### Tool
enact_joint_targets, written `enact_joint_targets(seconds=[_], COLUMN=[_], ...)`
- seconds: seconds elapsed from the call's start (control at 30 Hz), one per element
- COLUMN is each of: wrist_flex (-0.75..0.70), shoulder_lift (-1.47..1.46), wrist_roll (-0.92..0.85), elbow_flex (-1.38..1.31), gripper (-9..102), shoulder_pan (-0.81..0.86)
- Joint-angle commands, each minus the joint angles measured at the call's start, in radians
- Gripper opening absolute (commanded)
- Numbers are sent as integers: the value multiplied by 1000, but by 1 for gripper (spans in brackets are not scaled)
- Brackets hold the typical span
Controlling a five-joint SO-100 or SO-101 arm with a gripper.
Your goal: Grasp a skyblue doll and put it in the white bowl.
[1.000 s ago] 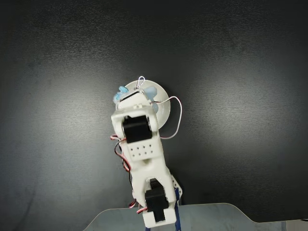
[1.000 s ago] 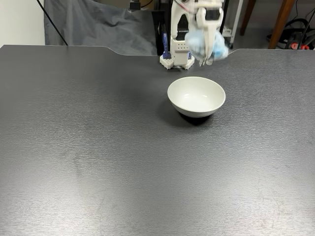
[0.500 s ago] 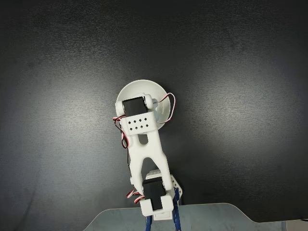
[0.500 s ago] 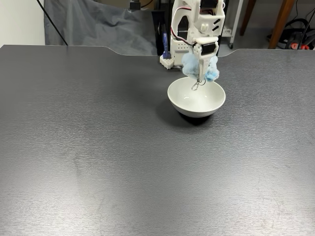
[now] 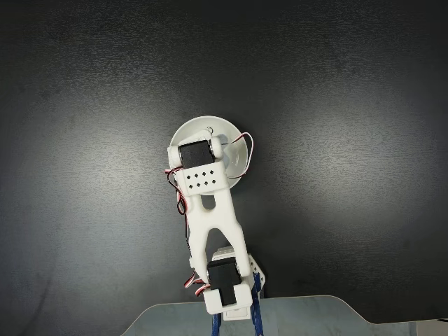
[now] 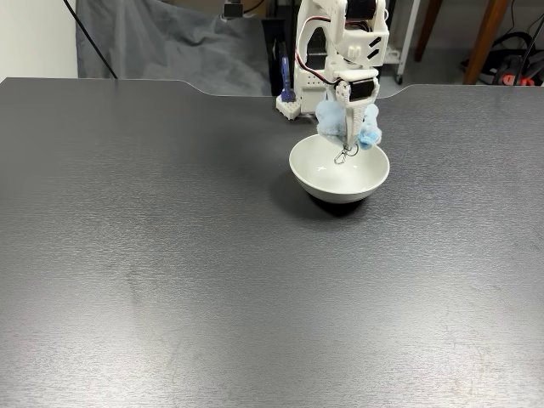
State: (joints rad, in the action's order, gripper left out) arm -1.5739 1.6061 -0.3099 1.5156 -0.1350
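Fixed views: doll held over the bowl

Largest is the dark worktop, which spans both fixed views. On it stands the white arm. From above, its base sits at the 6 o'clock edge of the frame and its links reach toward 12 o'clock, ending over the bowl. From the front, the arm rises at the far side of the worktop and its wrist points straight down.

The white bowl sits just in front of the base. From above, the arm covers much of it, leaving only the rim from roughly 9 to 3 o'clock in sight.

The tool points down over the bowl, clamped on the skyblue doll. The doll hangs above the bowl's far rim, blue fluff bulging out on both sides of the fingers. Its small metal ring dangles below, inside the bowl's opening. Whether the ring touches the bowl is unclear.

From above, the wrist hides the doll.
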Motion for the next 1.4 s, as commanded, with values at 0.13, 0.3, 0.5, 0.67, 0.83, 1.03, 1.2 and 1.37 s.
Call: enact_joint_targets(seconds=[0.13,0.3,0.5,0.67,0.83,1.03,1.2,1.37], wrist_flex=[9,9,8,8,8,9,6,-17], shoulder_lift=[18,18,18,18,26,152,324,426], wrist_roll=[11,11,11,11,11,23,129,227], elbow_flex=[-12,-12,-12,-12,-18,-163,-420,-581], gripper=[13,33,52,54,54,54,54,54], shoulder_pan=[-14,-3,-3,-2,-2,2,20,132])
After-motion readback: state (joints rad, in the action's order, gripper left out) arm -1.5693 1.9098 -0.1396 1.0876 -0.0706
